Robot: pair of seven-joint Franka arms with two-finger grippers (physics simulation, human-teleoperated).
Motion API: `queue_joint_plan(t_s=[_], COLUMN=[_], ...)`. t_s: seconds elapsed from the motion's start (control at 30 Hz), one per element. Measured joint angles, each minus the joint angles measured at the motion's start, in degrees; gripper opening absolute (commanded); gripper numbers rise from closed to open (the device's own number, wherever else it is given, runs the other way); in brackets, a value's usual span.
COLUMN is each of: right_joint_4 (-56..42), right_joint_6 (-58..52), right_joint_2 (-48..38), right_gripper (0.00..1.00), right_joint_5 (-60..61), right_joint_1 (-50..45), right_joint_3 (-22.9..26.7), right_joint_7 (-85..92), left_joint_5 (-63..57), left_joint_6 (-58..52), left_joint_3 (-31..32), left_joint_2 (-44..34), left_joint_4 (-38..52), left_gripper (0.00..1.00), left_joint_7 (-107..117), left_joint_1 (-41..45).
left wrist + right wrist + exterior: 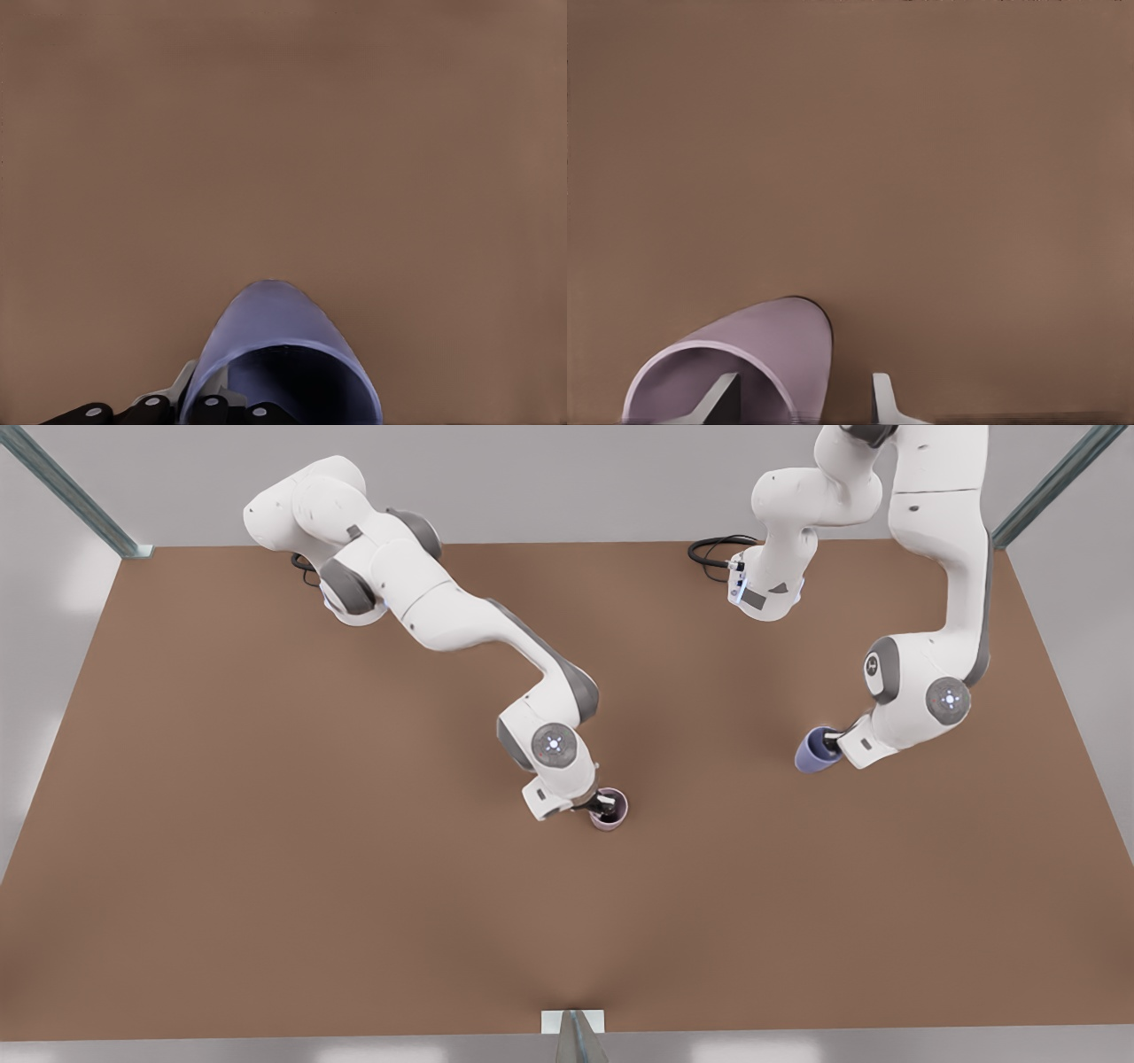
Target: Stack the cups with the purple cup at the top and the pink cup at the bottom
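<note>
The pink cup stands upright on the brown table near the middle. My right gripper is open over its rim, one finger inside and the other outside the wall. In the right wrist view the pink cup has a gap between its wall and the outer finger. The purple cup hangs tilted above the table on the front view's right, with my left gripper shut on its rim. The left wrist view shows the purple cup from its open mouth, held by the left gripper.
Bare brown tabletop lies between the two cups and all around them. A metal bracket sits at the table's near edge, and frame posts stand at the far corners. Black cables lie by the arm base at the back.
</note>
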State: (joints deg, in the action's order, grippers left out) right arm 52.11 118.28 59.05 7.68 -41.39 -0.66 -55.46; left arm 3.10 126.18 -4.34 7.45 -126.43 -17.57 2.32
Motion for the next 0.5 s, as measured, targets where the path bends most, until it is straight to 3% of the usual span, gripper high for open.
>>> queue_joint_plan(t_s=[0.1,0.2,0.23,0.37,0.5], right_joint_4=[4.8,20.3,25.5,39.1,37.7], right_joint_6=[-0.6,-1.6,-2.1,-4.9,-10.4], right_joint_2=[-6.3,-24.2,-29.6,-45.1,-47.3], right_gripper=[0.70,0.80,1.00,1.00,1.00], right_joint_5=[0.2,-0.8,-1.2,-2.0,-5.3], right_joint_1=[-0.3,3.3,8.0,29.1,39.0], right_joint_3=[1.3,5.5,5.9,6.4,6.0], right_joint_7=[-1.3,-1.5,-0.9,4.1,13.0], left_joint_5=[3.6,5.7,6.6,8.9,11.0], left_joint_6=[-4.5,-7.2,-7.9,-9.6,-10.5], left_joint_3=[3.5,4.4,4.4,4.5,5.2], left_joint_2=[1.0,4.1,5.6,15.9,24.0], left_joint_4=[6.7,13.1,15.4,29.7,42.5], left_gripper=[0.21,0.21,0.21,0.21,0.21], left_joint_7=[2.0,5.2,6.4,12.6,19.8], left_joint_1=[1.6,7.7,10.2,18.7,22.1])
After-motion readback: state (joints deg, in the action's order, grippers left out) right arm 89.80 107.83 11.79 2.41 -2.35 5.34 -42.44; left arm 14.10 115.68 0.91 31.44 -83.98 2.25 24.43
